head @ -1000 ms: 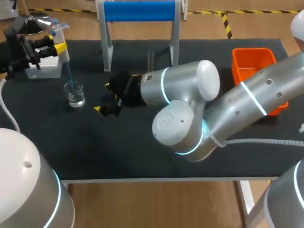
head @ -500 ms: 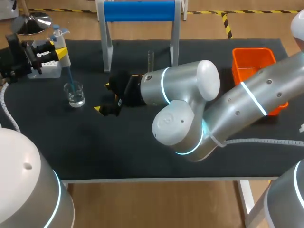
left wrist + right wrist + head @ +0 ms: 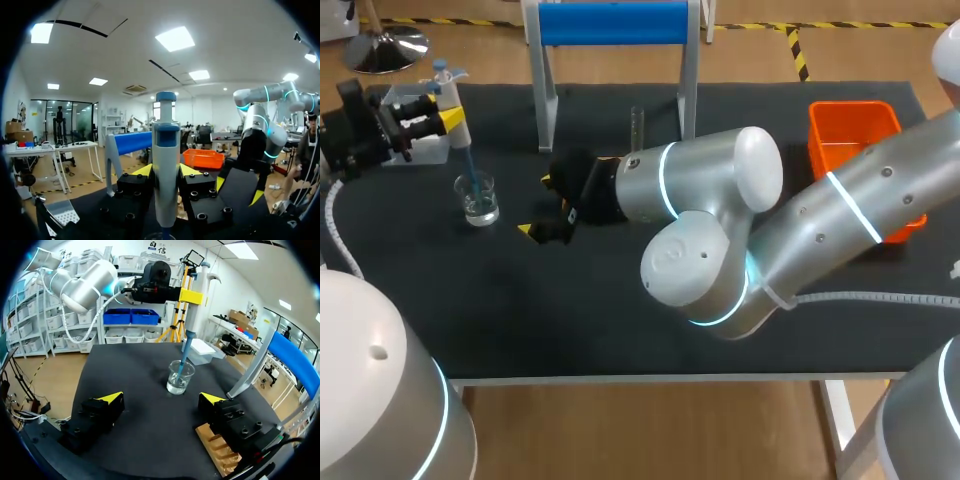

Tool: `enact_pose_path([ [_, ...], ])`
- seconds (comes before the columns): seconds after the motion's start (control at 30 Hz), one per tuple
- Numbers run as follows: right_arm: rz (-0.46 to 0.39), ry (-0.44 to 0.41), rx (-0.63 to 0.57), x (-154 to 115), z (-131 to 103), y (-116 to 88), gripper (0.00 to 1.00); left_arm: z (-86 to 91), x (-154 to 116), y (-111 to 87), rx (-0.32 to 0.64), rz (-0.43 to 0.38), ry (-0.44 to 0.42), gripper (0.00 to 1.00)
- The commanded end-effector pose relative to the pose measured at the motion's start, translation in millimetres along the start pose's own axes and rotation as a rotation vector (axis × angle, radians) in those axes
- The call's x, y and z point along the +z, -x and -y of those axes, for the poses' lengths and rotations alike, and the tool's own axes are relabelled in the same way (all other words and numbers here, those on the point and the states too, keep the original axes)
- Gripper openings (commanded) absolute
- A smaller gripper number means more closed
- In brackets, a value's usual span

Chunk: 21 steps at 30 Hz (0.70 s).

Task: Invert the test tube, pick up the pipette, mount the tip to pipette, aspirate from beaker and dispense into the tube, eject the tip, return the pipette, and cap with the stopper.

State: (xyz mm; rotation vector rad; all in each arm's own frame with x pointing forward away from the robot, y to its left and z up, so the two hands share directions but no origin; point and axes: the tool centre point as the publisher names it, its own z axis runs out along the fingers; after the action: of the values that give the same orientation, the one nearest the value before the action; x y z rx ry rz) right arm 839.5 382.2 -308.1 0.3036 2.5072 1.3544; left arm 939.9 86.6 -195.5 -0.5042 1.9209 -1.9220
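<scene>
aspirating from the beaker [image 3: 478, 198], by the look of things. pinches the pipette [image 3: 445, 82] upright in the left claw [image 3: 450, 112], near the table's [image 3: 620, 320] far left corner, just in front of the rack [image 3: 425, 152]. dips the blue tip [image 3: 469, 168] into the beaker, seemingly down to the water. leaves the right claw [image 3: 538, 205] spread and holding nothing, low over the table's middle. finds the tube [image 3: 637, 125] upright behind that arm, near the far edge, between the legs of the stand [image 3: 612, 24].

to do this step well:
- hold the pipette vertical, with the tip under the surface but off the glass bottom.
- let the plunger up slowly, to avoid drawing air.
- pause briefly before lifting, then rise straight up, clear of the rim, so as not to tip the light beaker.
- carry the pipette level toward the tube, well apart along the far edge, without tilting or jolting.
- park the right claw out of that path, or use it to steady the tube.

cannot tell from these views how the plunger is worked, nor how full the tip is.

as for writing: cannot read any label, brand or scale on pipette, beaker, tube or rack. too small or turned away.
</scene>
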Motion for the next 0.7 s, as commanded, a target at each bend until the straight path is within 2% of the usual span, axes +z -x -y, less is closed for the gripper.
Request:
enact_pose_path([
  [0.03, -0.003, 0.003, 0.001, 0.6, 0.9, 0.4, 1.0, -2.8, -1.5, 1.9, -0.002, -0.006, -0.004, 0.0],
  [0.7, -0.003, 0.003, 0.001, 0.6, 0.9, 0.4, 1.0, -12.6, -2.2, 5.5, -0.029, 0.0, -0.005, 0.0],
])
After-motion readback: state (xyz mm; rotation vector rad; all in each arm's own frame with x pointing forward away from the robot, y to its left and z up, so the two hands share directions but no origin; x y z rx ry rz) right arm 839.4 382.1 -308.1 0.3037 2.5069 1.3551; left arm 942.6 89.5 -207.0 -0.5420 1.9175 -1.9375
